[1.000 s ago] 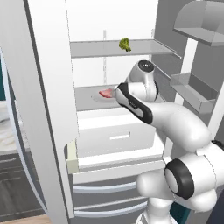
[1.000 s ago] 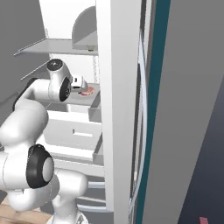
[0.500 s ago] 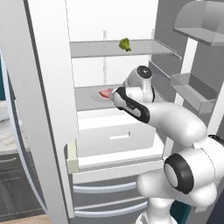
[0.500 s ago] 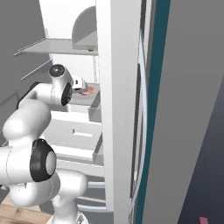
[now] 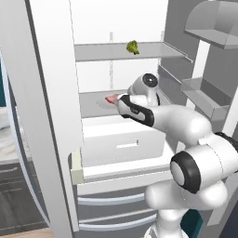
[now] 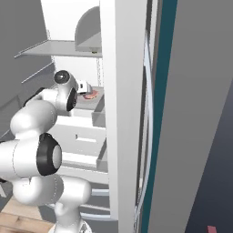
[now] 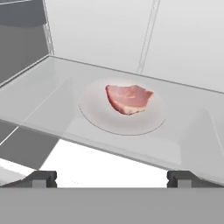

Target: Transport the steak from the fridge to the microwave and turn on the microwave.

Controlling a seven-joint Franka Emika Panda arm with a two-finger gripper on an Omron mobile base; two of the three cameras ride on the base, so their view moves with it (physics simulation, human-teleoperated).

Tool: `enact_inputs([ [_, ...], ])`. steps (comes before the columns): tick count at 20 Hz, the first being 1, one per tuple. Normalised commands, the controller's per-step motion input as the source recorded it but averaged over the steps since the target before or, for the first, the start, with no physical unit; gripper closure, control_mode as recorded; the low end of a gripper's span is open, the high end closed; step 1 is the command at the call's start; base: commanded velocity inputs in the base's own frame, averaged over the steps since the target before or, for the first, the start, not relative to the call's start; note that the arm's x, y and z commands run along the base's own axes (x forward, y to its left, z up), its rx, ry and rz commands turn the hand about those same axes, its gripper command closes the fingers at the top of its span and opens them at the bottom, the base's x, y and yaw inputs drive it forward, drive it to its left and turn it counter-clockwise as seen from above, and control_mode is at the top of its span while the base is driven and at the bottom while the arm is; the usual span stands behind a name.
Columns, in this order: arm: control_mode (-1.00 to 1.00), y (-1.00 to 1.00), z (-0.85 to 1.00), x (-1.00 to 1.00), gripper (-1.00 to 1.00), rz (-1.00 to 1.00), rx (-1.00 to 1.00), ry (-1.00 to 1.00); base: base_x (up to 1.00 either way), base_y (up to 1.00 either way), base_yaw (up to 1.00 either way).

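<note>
Pink-red steak [image 7: 128,99] lies on a round white plate [image 7: 94,116] on the fridge [image 5: 51,93] middle shelf [image 7: 52,83], above the white drawer [image 5: 123,144]. Gripper [image 7: 111,177] is fully spread and holds nothing, fingertips [image 7: 41,177] at the shelf's front edge, short of the plate (no contact with the meat). Small green leafy vegetable [image 5: 133,47] sits on the upper shelf [image 5: 107,50]. Door bins [image 5: 200,93] hang on the open right door.
</note>
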Motion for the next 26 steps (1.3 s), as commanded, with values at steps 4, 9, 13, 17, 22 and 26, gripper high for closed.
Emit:
enact_inputs([
  [4, -1.00, 0.00, -0.03, 0.34, -1.00, 0.00, 0.00, -0.01, 0.00, 0.00, 0.00],
  [9, -1.00, 0.01, -0.06, 0.31, -1.00, 0.00, 0.00, 0.00, 0.00, 0.00, 0.00],
  [13, -1.00, 0.06, -0.08, 0.22, -1.00, -0.01, 0.00, 0.00, 0.00, 0.00, 0.00],
  [17, -1.00, 0.08, -0.08, 0.14, -1.00, -0.03, 0.00, 0.00, 0.00, 0.00, 0.00],
  [22, -1.00, 0.05, -0.11, 0.16, -1.00, -0.01, 0.00, 0.00, 0.00, 0.00, 0.00],
  [26, -1.00, 0.02, -0.12, 0.19, -1.00, 0.00, 0.00, 0.00, 0.00, 0.00, 0.00],
])
